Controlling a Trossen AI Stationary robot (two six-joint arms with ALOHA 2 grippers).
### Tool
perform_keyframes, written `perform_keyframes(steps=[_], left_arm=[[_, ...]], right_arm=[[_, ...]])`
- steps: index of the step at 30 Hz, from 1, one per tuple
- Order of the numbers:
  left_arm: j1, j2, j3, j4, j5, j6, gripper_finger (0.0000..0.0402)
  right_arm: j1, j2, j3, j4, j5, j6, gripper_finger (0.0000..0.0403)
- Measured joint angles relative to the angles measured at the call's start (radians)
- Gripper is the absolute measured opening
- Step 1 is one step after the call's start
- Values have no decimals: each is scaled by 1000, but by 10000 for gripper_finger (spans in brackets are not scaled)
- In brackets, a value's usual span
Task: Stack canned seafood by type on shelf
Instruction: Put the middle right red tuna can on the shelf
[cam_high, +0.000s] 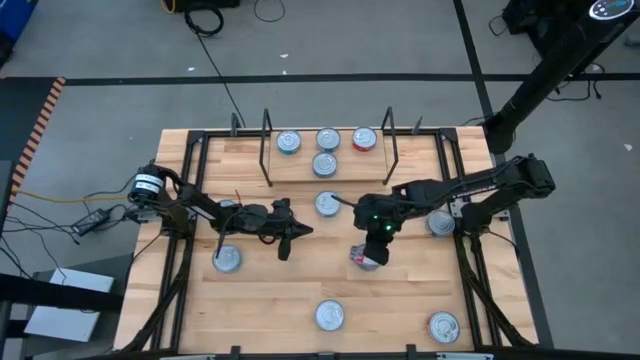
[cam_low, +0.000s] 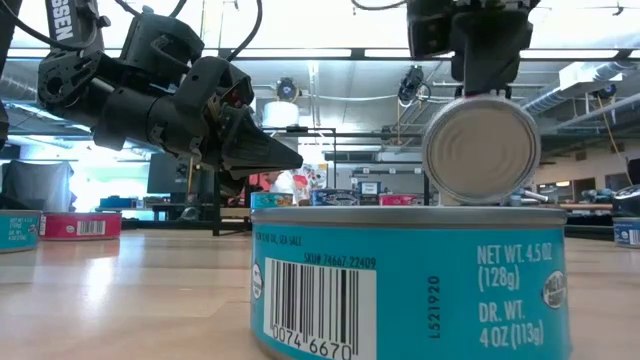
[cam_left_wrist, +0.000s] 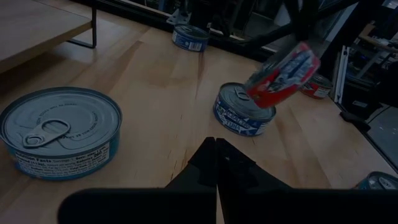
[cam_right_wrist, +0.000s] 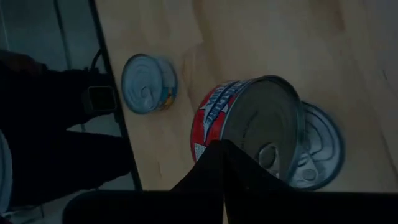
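- Right pincer (cam_high: 369, 252) is clenched on a red-labelled tin (cam_high: 366, 256), tilted, lifted above the surface (cam_high: 270, 310).
- Left pincer (cam_high: 293, 233) is closed, empty, hovering mid-surface.
- Four tins sit on the shelf (cam_high: 300, 168); others lie scattered.

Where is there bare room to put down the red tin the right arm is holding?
The right gripper holds the red tin. Free: the shelf front, either side of its lone front tin. The back row of three tins is crowded. Left gripper waits mid-table.
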Motion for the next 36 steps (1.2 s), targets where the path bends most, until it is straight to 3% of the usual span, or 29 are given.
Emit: perform_keyframes(steps=[13, 21, 27, 36], left_arm=[[0, 0, 0, -1, 0, 0, 1], [0, 0, 0, -3, 0, 0, 1], [0, 0, 0, -5, 0, -15, 1], [-23, 0, 0, -8, 20, -21, 1]], right_arm=[[-47, -1, -35, 13, -82, 47, 0], [-70, 7, -35, 1, -70, 14, 1], [-40, 0, -23, 1, 36, -87, 41], [152, 40, -12, 127, 302, -137, 131]])
